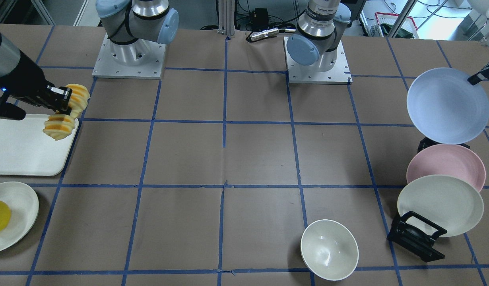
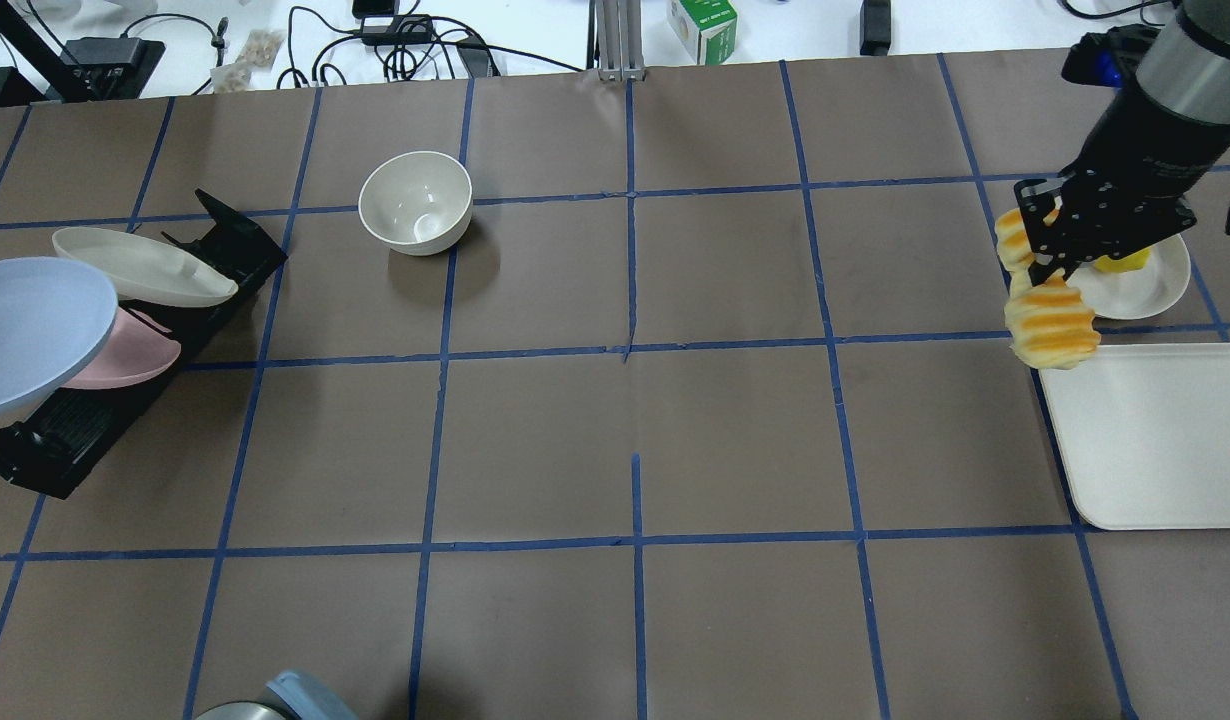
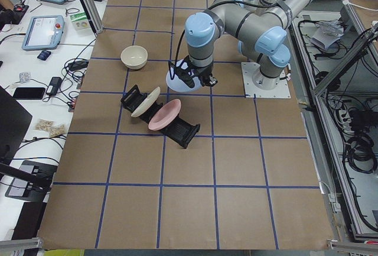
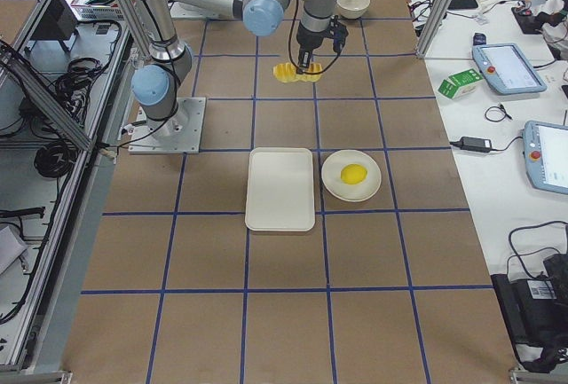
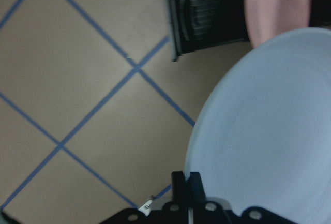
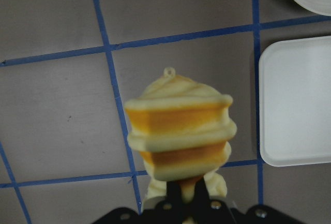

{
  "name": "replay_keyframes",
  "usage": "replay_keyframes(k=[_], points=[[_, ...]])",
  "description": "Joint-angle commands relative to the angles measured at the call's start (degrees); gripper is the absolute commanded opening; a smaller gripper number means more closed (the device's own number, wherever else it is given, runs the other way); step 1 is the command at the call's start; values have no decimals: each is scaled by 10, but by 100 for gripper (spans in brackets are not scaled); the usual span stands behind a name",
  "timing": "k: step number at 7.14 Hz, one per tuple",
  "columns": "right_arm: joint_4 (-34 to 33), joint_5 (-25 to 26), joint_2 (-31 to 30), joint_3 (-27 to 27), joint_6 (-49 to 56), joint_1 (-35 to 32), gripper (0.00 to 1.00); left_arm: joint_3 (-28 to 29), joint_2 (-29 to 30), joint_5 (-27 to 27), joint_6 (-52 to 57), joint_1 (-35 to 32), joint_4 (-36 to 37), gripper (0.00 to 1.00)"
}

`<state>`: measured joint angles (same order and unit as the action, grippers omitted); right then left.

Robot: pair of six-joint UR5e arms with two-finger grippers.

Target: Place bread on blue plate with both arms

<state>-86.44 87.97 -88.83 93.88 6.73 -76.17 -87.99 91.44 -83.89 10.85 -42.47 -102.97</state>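
Since the task calls for both arms, each carries one half of it. On the left, the left end effector (image 5: 187, 181) is pinched onto the rim of the blue plate (image 2: 35, 335), holding it tilted in the air over the black rack (image 2: 65, 440). Across the desk (image 2: 635, 440), the right end effector (image 2: 1053, 250) is clamped around the bread (image 2: 1053, 328), which hangs beside the white tray (image 2: 1155, 440), I judge so the two can meet.

The right arm stretches out, its wrist pointing down, and the right gripper (image 2: 1043, 258) has its jaws clamped on the bread (image 2: 1053, 325) in mid-air. The left gripper (image 5: 187, 182) pinches the rim of the tilted blue plate (image 5: 269, 131)
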Motion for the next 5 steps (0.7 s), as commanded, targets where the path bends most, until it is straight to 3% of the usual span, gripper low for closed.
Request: replay_keyframes(k=[1,2,3,4,5], points=[[2,-6,-5,0,-71,-55,0,-39,9,83,16,-122,5,0],[1,-5,-5,1,-87,-78,0,-59,12,130,-5,-214,72,0],[4,-5,-5,2,-89,-81,0,-92,20,136,-40,-285,158,0],[6,-4,-6,3,-89,-82,0,-141,31,138,-49,-337,278,0],[5,-4,-6,0,-89,-81,0,-203,49,180,-70,-369,360,0]])
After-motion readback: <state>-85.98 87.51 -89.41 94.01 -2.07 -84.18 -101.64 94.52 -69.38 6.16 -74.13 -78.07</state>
